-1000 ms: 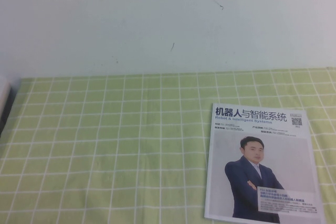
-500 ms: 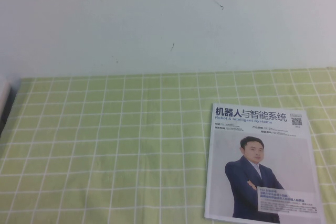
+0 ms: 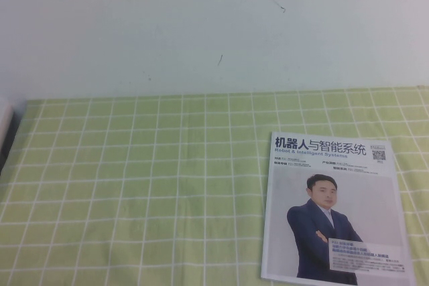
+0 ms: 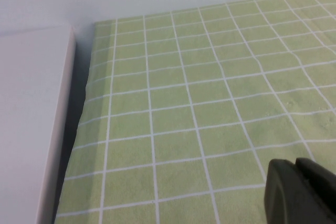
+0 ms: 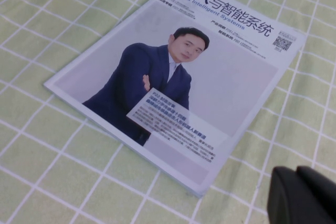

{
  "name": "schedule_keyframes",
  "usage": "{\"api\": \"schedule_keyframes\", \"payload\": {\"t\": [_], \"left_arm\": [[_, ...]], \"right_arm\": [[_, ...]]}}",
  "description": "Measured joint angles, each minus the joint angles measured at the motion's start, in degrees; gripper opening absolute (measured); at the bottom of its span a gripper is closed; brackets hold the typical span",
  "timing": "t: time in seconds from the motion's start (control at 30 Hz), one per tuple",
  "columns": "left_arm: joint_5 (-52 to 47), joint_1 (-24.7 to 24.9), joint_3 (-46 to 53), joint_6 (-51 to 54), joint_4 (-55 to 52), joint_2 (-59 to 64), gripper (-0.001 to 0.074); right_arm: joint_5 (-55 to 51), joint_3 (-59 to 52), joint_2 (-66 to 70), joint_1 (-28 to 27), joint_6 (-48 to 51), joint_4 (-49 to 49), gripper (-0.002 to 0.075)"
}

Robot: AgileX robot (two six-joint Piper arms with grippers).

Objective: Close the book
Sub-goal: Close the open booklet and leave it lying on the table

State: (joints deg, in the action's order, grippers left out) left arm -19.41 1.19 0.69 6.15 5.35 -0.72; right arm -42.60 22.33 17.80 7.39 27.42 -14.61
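Observation:
A magazine-style book [image 3: 332, 209] lies shut and flat on the green checked cloth at the right front of the table, cover up, showing a man in a dark suit. The right wrist view shows the same book [image 5: 178, 72] whole, with my right gripper [image 5: 302, 195] hovering off its corner, fingers pressed together and holding nothing. My left gripper [image 4: 302, 190] hangs over bare cloth on the left side of the table, fingers together and empty. Neither gripper appears in the high view.
The green checked cloth [image 3: 134, 179] covers the table up to a white wall [image 3: 201, 25] behind. A white block [image 4: 29, 124] stands at the cloth's left edge beside the left gripper.

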Motion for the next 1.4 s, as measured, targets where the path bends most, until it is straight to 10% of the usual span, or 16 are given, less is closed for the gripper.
{"api": "schedule_keyframes", "payload": {"t": [1.4], "left_arm": [[0.00, 1.12, 0.00, -2.78, 0.53, -0.03, -0.0004]], "right_arm": [[0.00, 0.00, 0.00, 0.00, 0.00, -0.12, -0.0003]]}}
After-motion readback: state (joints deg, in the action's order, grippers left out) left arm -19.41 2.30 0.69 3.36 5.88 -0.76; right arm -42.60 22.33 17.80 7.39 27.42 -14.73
